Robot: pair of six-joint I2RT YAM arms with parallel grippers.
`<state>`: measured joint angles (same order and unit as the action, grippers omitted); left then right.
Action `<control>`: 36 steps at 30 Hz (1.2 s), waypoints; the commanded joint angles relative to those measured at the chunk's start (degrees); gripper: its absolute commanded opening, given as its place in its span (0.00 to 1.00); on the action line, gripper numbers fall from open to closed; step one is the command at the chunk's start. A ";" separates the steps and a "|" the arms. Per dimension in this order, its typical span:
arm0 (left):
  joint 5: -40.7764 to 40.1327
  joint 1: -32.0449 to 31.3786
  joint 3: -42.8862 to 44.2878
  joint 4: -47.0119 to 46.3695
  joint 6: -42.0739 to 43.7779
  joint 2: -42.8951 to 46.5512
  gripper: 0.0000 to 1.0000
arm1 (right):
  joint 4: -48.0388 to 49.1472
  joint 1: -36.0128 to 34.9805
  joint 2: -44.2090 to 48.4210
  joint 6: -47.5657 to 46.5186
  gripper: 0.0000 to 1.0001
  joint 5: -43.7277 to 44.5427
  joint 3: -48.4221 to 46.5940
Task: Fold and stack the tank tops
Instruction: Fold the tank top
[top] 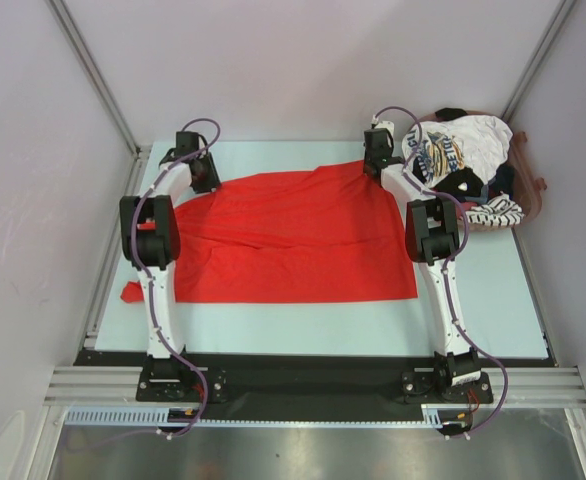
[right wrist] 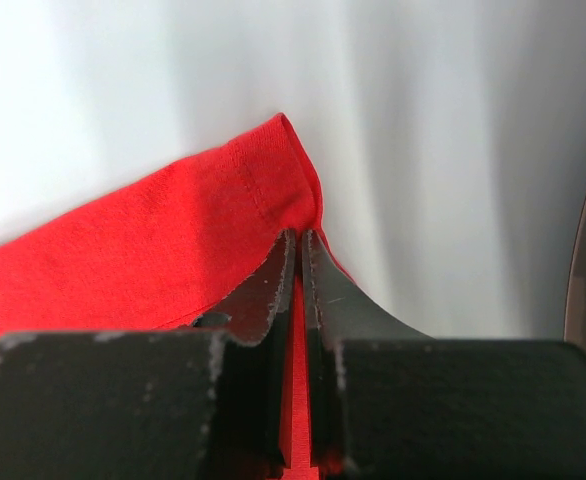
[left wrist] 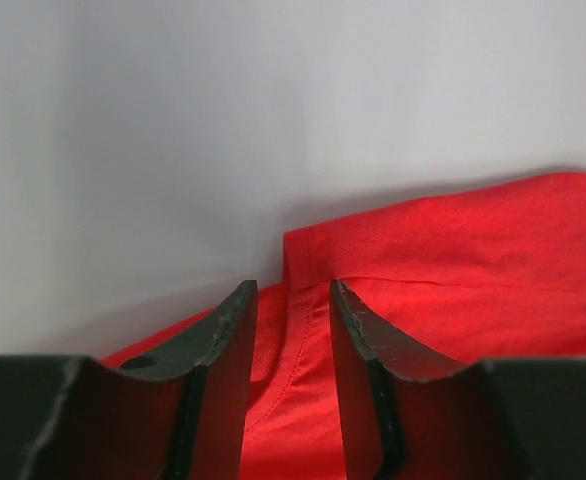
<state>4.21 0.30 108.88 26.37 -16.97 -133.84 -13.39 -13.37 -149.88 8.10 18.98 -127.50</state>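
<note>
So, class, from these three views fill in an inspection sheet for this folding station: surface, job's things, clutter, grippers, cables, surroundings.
Surface: pale blue table, with a black strip along its near edge.
Job's things: red tank top spread out, creased towards its far edge; other tank tops heaped at the far right corner.
Clutter: small red piece at the table's left edge; cannot tell what it is.
Grippers: left gripper open astride the red top's edge; right gripper shut on its corner.
Cables: purple cables run from each base to its wrist, looping there.
Surroundings: pale walls, metal frame posts.
</note>
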 commanded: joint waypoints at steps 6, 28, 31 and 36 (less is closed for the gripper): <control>1.68 0.14 4.32 1.84 0.18 -1.42 0.32 | 0.38 0.27 3.37 0.43 0.00 0.00 0.15; 6.59 1.37 -1.12 -4.65 -1.04 5.08 0.00 | -0.85 2.90 6.88 4.03 0.00 -3.68 -0.29; 8.09 2.34 -4.02 -6.85 -2.71 6.66 0.00 | -1.29 3.52 7.41 4.73 0.00 -4.30 -0.12; 8.54 2.87 -5.87 -8.18 -3.42 8.51 0.00 | -0.94 4.31 9.43 6.23 0.00 -6.76 1.03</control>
<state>11.20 2.46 103.37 21.54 -19.33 -130.23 -15.64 -9.78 -145.93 12.84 13.72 -126.72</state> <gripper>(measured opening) 0.006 0.050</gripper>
